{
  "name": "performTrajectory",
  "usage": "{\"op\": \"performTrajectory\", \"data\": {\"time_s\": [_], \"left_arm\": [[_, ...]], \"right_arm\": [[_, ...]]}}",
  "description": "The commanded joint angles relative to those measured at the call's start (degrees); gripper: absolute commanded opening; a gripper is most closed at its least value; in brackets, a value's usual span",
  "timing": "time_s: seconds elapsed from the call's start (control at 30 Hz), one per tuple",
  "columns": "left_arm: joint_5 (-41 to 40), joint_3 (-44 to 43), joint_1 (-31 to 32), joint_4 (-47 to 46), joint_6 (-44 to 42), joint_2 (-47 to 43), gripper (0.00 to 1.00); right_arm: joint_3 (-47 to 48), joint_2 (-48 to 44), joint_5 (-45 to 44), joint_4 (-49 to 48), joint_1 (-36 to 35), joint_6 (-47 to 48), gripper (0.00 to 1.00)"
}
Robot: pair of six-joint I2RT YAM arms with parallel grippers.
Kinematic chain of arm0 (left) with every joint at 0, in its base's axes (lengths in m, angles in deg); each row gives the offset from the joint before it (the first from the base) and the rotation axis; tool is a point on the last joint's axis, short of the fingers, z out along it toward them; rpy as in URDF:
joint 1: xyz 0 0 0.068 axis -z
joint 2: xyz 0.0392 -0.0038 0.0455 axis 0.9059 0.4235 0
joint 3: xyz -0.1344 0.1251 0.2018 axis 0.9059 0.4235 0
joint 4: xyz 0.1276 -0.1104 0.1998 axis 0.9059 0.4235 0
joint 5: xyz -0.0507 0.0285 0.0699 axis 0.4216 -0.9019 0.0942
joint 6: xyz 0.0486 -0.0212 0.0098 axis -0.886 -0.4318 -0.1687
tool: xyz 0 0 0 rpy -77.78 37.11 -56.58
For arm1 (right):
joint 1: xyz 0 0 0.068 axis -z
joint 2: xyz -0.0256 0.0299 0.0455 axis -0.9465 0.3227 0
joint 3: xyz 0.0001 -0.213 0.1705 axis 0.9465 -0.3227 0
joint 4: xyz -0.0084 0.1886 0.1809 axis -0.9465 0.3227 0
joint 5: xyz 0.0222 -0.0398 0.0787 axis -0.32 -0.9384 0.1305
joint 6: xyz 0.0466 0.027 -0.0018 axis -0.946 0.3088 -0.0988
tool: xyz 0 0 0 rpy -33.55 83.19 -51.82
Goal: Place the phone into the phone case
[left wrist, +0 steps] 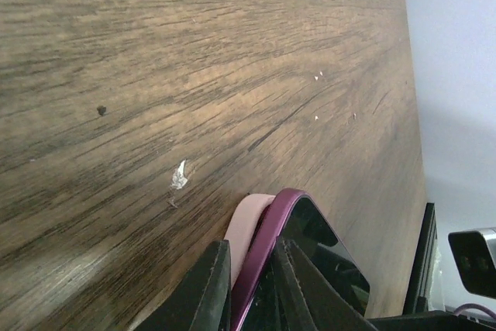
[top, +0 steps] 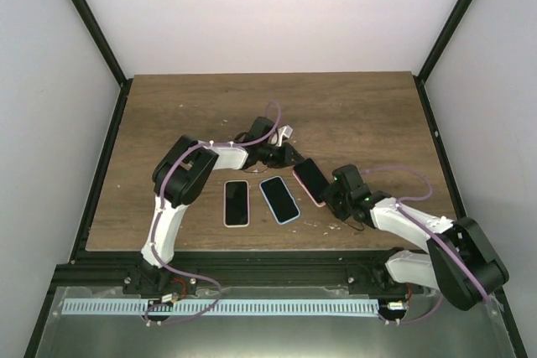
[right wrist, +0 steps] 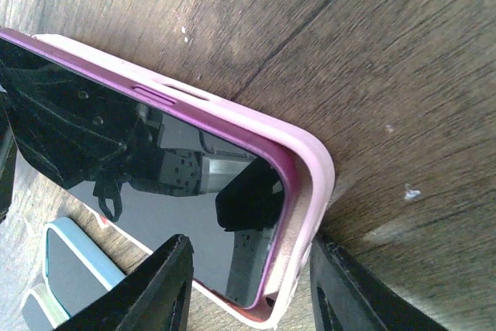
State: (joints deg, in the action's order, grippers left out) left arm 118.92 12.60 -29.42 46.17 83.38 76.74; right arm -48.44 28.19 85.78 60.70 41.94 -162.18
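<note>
A dark phone with a purple rim (top: 309, 177) sits partly in a pale pink case (top: 314, 199), tilted up off the table between both arms. My left gripper (top: 287, 157) is shut on the far end, pinching the phone's rim (left wrist: 267, 246) and the case edge (left wrist: 246, 226) together. My right gripper (top: 334, 194) is part open around the near end. In the right wrist view its fingers (right wrist: 159, 288) bracket the case's end edge. The phone's corner (right wrist: 275, 168) sits inside the case lip.
Two more phones lie flat on the wooden table (top: 352, 115), left of the held one. One is in a pink case (top: 237, 203), one in a blue case (top: 278, 199); the blue one also shows in the right wrist view (right wrist: 70, 269). The table's near edge is close in front of them.
</note>
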Motion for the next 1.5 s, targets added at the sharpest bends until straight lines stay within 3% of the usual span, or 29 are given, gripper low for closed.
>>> {"op": "performTrajectory", "data": {"time_s": [0.0,0.57,0.7,0.83,1.0,1.13,1.27,1.47], "left_arm": [[2.0,0.82,1.42,-0.09,-0.92,0.0,0.18],[-1.23,3.9,1.78,2.7,-0.62,-3.74,0.15],[-2.88,4.26,1.81,4.2,-0.86,-5.48,0.28],[-6.37,3.67,1.0,8.81,-2.83,-8.88,0.39],[-8.06,3.0,0.47,12.94,-2.67,-12.44,0.46],[-6.14,4.64,1.01,13.86,0.45,-14.31,0.49],[-5.28,7.37,2.93,12.35,3.64,-16.77,0.5],[-7.56,9.37,6.48,13.76,8.58,-18.65,0.62]], "right_arm": [[-0.93,1.82,-0.58,-1.79,-0.42,-0.44,0.41],[-2.89,1.8,-0.84,-2.95,-0.43,-2.16,0.34],[-2.63,0.07,-0.78,-0.56,-0.38,-2.04,0.34],[-0.8,-5.28,-1.98,8.87,-0.39,1.33,0.45],[-1.01,-14.8,-3.84,9.45,-0.34,13.12,0.71],[-0.03,-19.7,-1.7,3.92,0.42,29.91,0.81],[3.62,-16.98,1.8,3.07,5.8,38.86,0.78],[7.36,-7.13,16.87,0.79,13.31,45.77,0.67]]}}
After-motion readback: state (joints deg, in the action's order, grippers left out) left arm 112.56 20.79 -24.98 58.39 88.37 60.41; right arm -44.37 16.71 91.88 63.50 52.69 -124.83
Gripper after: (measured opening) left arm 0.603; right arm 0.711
